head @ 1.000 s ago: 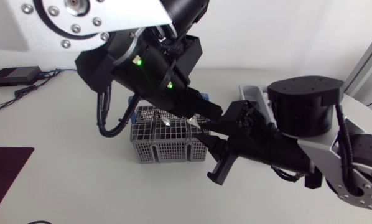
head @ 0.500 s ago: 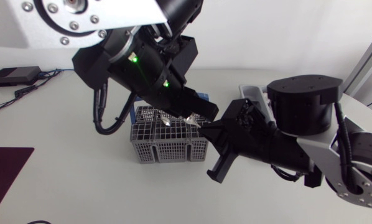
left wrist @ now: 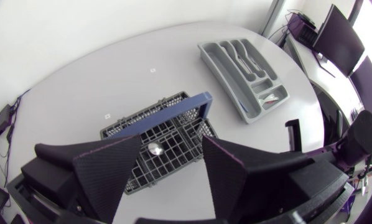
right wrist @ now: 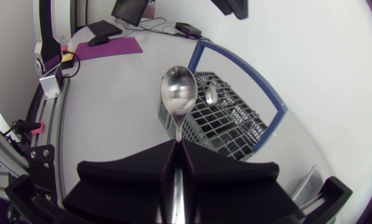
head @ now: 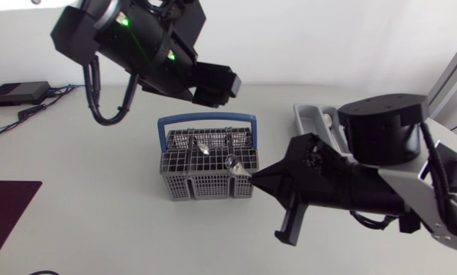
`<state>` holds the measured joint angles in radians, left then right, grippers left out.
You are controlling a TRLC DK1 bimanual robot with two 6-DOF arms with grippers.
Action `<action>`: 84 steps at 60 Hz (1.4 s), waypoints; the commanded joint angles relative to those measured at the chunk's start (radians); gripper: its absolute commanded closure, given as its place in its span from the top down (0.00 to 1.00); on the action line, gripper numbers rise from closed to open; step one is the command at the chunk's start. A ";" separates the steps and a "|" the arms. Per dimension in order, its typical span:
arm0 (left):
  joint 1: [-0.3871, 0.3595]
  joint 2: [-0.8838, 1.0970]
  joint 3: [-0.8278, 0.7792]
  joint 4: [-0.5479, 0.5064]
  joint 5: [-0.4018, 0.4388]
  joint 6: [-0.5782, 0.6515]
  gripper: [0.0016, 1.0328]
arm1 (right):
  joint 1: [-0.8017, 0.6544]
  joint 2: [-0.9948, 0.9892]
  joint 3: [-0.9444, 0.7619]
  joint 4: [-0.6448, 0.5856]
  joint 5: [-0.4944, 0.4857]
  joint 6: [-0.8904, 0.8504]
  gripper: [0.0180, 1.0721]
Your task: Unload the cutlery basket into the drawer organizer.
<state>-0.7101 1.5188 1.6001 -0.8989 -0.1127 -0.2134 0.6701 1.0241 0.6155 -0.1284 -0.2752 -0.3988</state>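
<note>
Steel spoon (right wrist: 178, 93) sits pinched in the right gripper (right wrist: 175, 144), its handle hidden between the fingers and its bowl jutting by the grey cutlery basket (head: 205, 183). The left gripper (left wrist: 170, 146) hangs above, spread wide and empty. Possibly a second spoon (left wrist: 153, 148) lies inside. The right arm (head: 374, 183) hides most of the drawer organizer (head: 309, 118).

Robotics lab: a left arm (head: 137, 46) and a right arm (head: 381, 145) hang over a white desk (head: 98, 214) carrying a cabled black box (head: 18, 93).

Basket (head: 205, 164) sits mid-table w/ organizer (head: 319, 122) off to its right. Right gripper (head: 248, 174) has a spoon (right wrist: 178, 93) btwn its fingers, over basket's right end.
</note>
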 commanded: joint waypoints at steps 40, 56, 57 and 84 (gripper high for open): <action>0.101 -0.060 -0.249 0.126 -0.004 0.072 0.89 | -0.917 0.287 0.059 -0.462 -0.433 -1.146 0.05; 0.101 -0.068 -0.281 0.140 -0.004 0.101 0.89 | -1.109 0.530 0.244 -0.554 -0.435 -1.373 0.05; 0.101 -0.068 -0.281 0.140 -0.004 0.103 0.89 | -1.120 0.550 0.259 -0.557 -0.433 -1.387 0.05; 0.116 -0.083 -0.296 0.140 -0.004 0.134 0.89 | -1.208 0.752 0.388 -0.474 -0.268 -1.500 0.06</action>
<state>-0.5976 1.4498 1.3262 -0.7639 -0.1123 -0.0956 -0.5396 1.7660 1.0061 -0.6209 -0.5587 -1.8534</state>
